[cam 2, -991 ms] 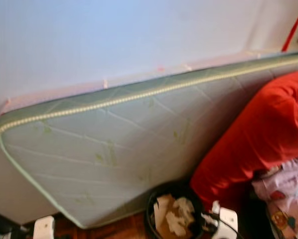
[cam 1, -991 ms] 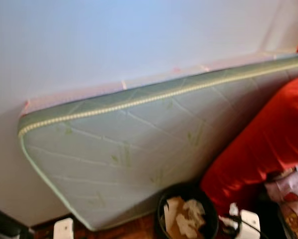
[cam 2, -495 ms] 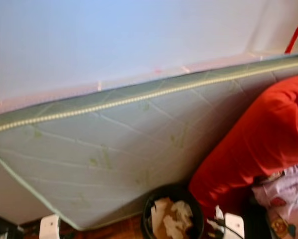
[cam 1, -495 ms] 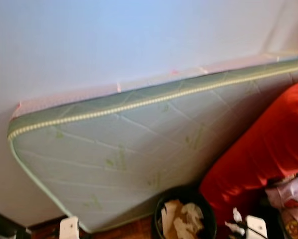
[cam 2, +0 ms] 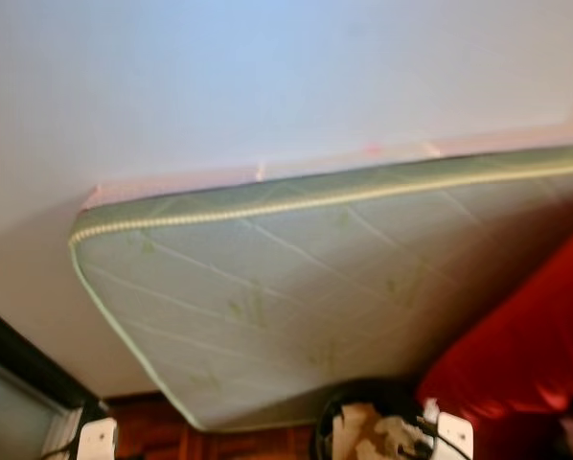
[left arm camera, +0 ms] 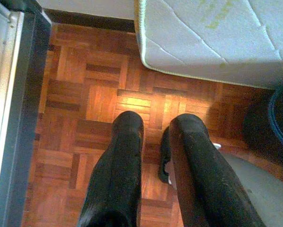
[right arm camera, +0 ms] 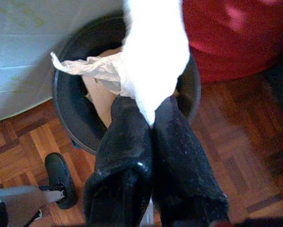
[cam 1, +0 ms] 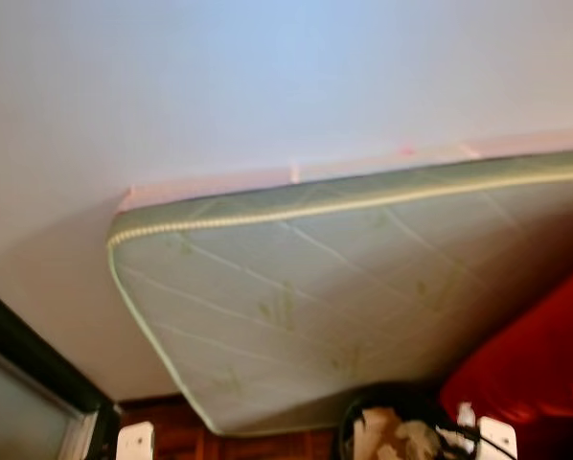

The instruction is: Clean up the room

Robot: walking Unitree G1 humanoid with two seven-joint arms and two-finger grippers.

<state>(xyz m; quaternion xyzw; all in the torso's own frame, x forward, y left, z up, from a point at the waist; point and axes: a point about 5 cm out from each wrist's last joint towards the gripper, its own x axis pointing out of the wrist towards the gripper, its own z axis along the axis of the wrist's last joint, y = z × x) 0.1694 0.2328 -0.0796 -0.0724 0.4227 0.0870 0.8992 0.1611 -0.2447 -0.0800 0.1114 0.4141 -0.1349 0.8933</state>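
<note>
White crumpled paper (right arm camera: 153,56) is pinched between my right gripper's (right arm camera: 150,122) fingers, which are pressed together on it, hanging directly above the black bin (right arm camera: 68,118) that already holds paper scraps and stands between the leaning mattress (cam 1: 363,297) and a red cushion (cam 1: 536,369). I'd judge the drop is next: keep the wrist centred over the opening, then part the fingers fully so the sheet falls clear inside. My left gripper (left arm camera: 153,127) hangs over the parquet floor (left arm camera: 84,94), fingers slightly apart, holding nothing
</note>
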